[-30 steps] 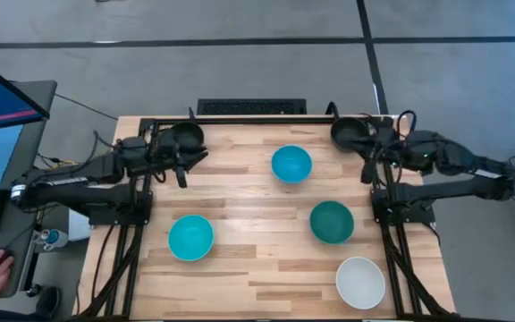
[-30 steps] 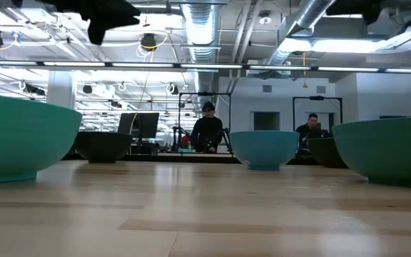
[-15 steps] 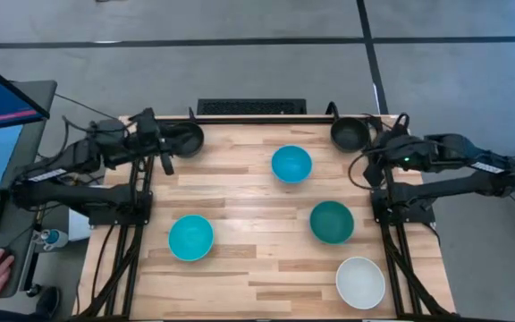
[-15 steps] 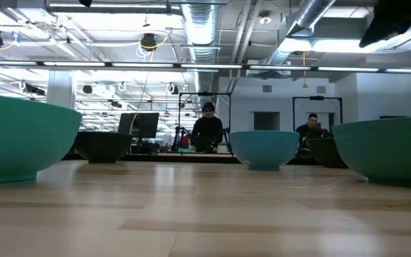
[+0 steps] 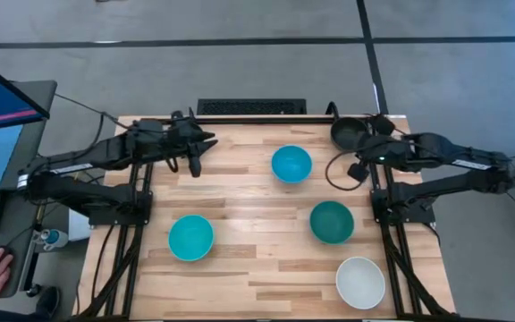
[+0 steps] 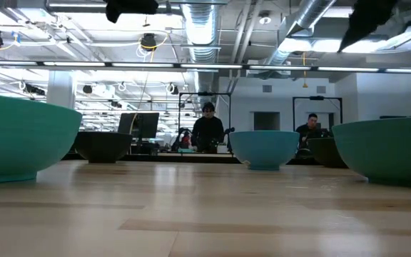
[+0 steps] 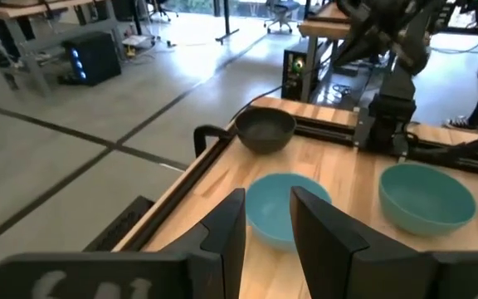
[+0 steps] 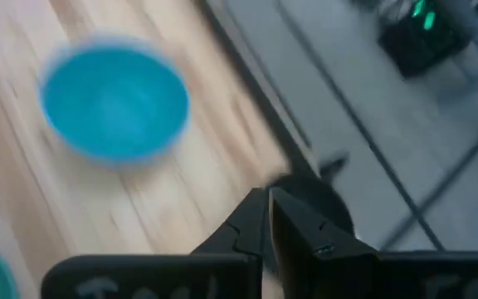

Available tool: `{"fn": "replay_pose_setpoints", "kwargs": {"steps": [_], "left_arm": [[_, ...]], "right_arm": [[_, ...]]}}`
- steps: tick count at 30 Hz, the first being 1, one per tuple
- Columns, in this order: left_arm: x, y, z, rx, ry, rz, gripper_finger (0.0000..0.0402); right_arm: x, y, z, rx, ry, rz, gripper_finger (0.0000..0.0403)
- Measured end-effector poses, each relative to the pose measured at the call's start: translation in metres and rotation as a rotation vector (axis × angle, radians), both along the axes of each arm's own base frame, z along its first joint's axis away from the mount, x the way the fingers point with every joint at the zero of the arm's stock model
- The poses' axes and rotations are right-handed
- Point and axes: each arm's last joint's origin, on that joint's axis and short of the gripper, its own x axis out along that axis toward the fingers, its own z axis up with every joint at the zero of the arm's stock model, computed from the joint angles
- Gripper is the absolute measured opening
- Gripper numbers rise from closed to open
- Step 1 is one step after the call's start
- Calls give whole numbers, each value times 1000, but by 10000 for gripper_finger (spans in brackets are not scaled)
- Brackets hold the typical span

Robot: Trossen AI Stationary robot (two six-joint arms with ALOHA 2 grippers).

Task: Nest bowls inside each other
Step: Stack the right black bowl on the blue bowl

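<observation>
Nothing is nested yet. The sky-blue bowl (image 5: 291, 164) sits between the left gripper (image 5: 195, 154), fingers narrowly apart and empty, and the right gripper (image 5: 358, 170), fingers nearly closed and empty. The turquoise bowl (image 5: 190, 237), teal-green bowl (image 5: 332, 222) and white bowl (image 5: 360, 282) lie apart; 1 black bowl (image 5: 349, 133) sits just behind the right gripper.

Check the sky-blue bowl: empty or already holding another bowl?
Empty. The sky-blue bowl sits upright and alone on the table; the high view shows only its bare interior, nothing nested.
</observation>
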Motion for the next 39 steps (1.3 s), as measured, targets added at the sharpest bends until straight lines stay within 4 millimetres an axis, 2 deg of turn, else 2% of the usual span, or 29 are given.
{"fn": "replay_pose_setpoints", "kwargs": {"steps": [5, 9, 12, 19, 22, 26, 33, 39], "left_arm": [[2, 0, 3, 10, -31, -22, 89], [0, 1, 6, 19, -57, -15, 89], [0, 3, 7, 19, -62, -6, 89], [-1, 6, 7, 10, -65, -35, 89], [-2, 8, 7, 7, -66, -36, 89], [-2, 11, 7, -2, -69, -50, 89], [-3, 15, 7, -23, -84, -53, 89], [-4, 17, 7, -31, -89, -42, 89]], "right_arm": [[-6, -14, -32, 141, 214, -201, 44], [-1, -27, -51, 137, 176, -260, 44], [0, -38, -61, 166, 119, -231, 44], [-1, -73, -90, 261, 123, -262, 43], [0, -89, -94, 258, 112, -267, 43], [5, -106, -104, 375, 59, -220, 44], [15, -120, -128, 461, 176, -161, 43], [26, -132, -138, 434, 153, -150, 44]]}}
